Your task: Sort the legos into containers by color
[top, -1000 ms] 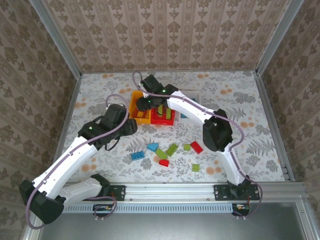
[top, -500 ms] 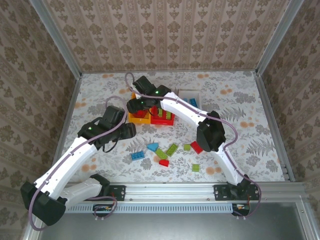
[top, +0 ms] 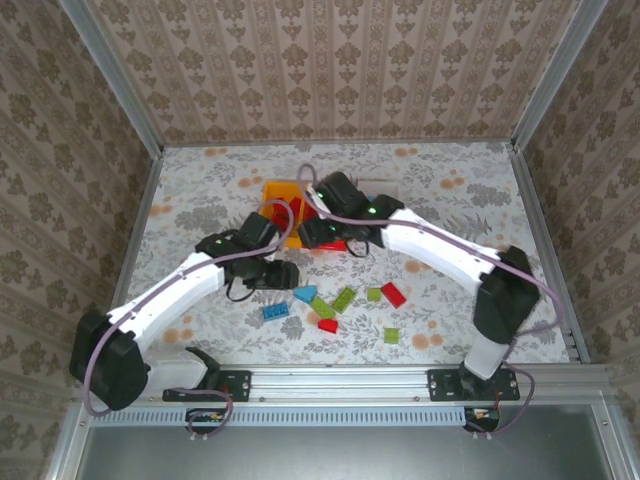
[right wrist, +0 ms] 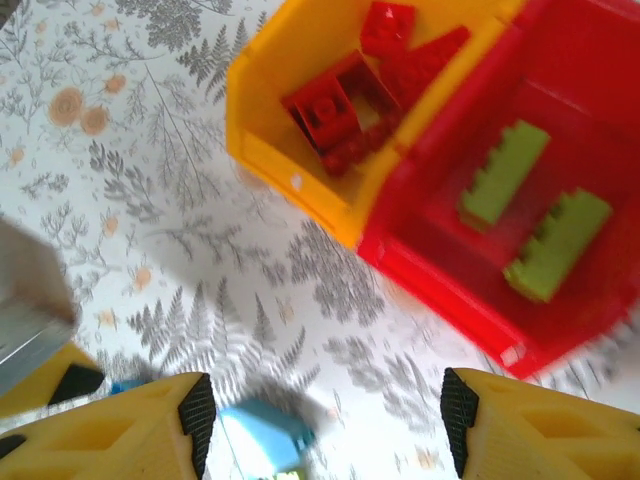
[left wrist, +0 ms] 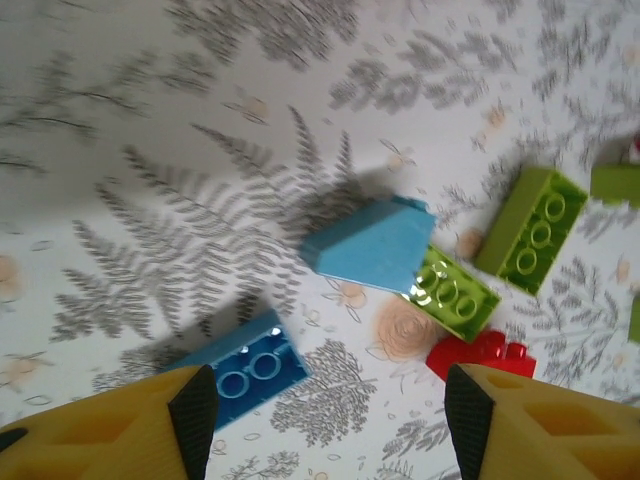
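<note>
left wrist | left hand (left wrist: 330,420) spread, empty, near blue wedge (left wrist: 375,245) | right hand (right wrist: 325,425) spread, empty

Red container (right wrist: 450,295) blurry, partly off-frame.

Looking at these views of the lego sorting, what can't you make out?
Red plastic bin: blurred and cropped by the right edge in the right wrist view; mostly under the right arm in the top view.
Red studded bricks in the orange-yellow plastic bin: right wrist view, piled, count unclear.
Small red brick: left wrist view, partly behind a finger of the left end effector.
Lime green brick: left wrist view, cut by the right edge.
</note>
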`<state>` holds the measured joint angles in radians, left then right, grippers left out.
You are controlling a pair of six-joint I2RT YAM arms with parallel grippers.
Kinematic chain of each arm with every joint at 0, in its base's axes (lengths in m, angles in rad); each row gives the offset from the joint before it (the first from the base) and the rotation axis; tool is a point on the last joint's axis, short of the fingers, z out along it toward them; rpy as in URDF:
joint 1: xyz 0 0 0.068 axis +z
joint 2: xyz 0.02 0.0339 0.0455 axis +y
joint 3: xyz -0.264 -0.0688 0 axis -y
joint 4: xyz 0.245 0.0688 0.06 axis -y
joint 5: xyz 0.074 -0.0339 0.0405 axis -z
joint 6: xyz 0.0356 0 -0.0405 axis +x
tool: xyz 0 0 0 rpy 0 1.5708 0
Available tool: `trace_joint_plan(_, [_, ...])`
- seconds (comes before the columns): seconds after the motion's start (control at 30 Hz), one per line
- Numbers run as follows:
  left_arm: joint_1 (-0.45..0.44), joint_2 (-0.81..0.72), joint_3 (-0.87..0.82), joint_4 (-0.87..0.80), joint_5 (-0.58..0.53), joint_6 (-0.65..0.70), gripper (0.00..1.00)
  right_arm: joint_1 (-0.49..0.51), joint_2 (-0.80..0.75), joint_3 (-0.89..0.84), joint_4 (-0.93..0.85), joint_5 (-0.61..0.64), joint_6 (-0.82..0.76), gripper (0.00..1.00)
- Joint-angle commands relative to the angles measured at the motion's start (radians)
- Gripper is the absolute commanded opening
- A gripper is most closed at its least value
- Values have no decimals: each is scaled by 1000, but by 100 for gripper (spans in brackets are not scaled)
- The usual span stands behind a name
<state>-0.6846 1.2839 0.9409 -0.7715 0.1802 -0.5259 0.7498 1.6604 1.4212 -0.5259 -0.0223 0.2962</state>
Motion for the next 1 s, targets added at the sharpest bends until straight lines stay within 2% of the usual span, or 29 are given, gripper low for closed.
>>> trace_joint_plan(0.0, [-84,83,83,25,19,70,65,-45,-140,-182,22,11,69,66])
trace_joint_plan(0.2, [-236,328,285,0,-52,197,66,-226,-436,-478,-69,-123,137,73])
trace_joint_plan(0.33, [-295,480,398,-32,-98,225,67,-348,-536,-545,-231,-168,128,76])
trace_joint_plan(0.43, [-316,553,445,-43,-105,235,69,-399,-595,-561,-297,-188,126,77])
trace_joint_plan(0.63, [-332,655,512,-87,-99,257,72,-426,-634,-565,-298,-211,169,78])
trace_joint_plan(0.83, [-344,716,518,-95,-60,277,62,-436,-621,-550,-277,-218,179,78])
trace_joint_plan(0.97, [-348,729,505,-75,-63,277,52,-437,-613,-548,-269,-226,182,77])
